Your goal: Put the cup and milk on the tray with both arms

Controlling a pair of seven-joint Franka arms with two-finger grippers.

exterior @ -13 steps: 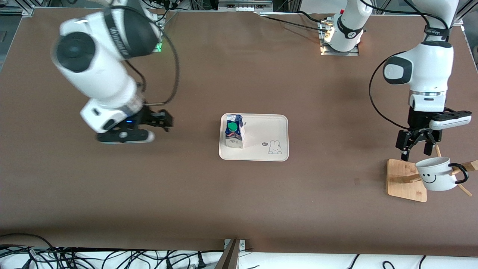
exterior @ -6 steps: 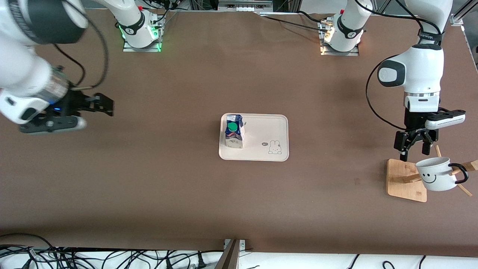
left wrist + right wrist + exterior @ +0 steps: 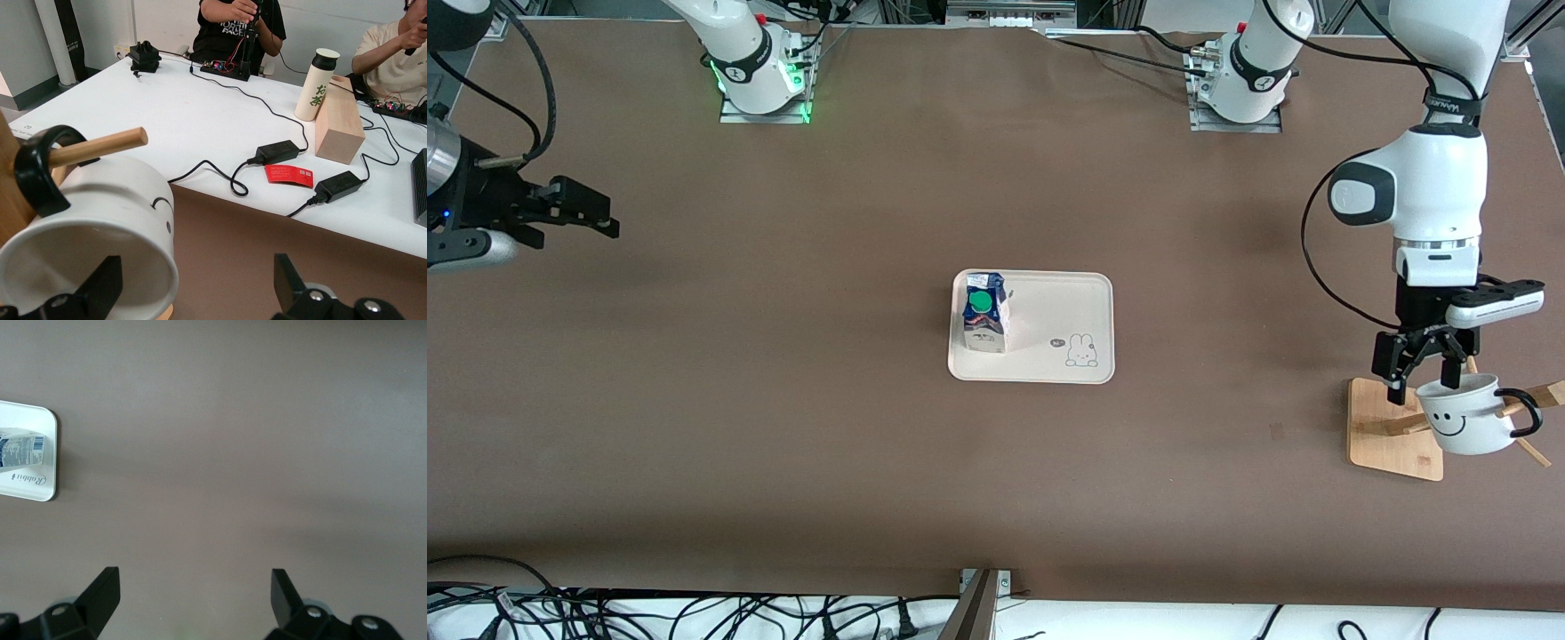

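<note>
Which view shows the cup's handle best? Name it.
The left wrist view: the cup's black handle is at the left of the frame, hooked over a wooden peg. The front view shows it small beside the rack; the right wrist view shows none.

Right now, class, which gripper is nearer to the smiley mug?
Left. The left gripper hangs open right at the rim of the mug on its wooden rack; the right gripper, open, is at the right arm's end of the table.

Milk (image 3: pixel 984 324) stands on tray (image 3: pixel 1040 356); left tool (image 3: pixel 1424 373) straddles cup (image 3: pixel 1467 413) rim.
</note>
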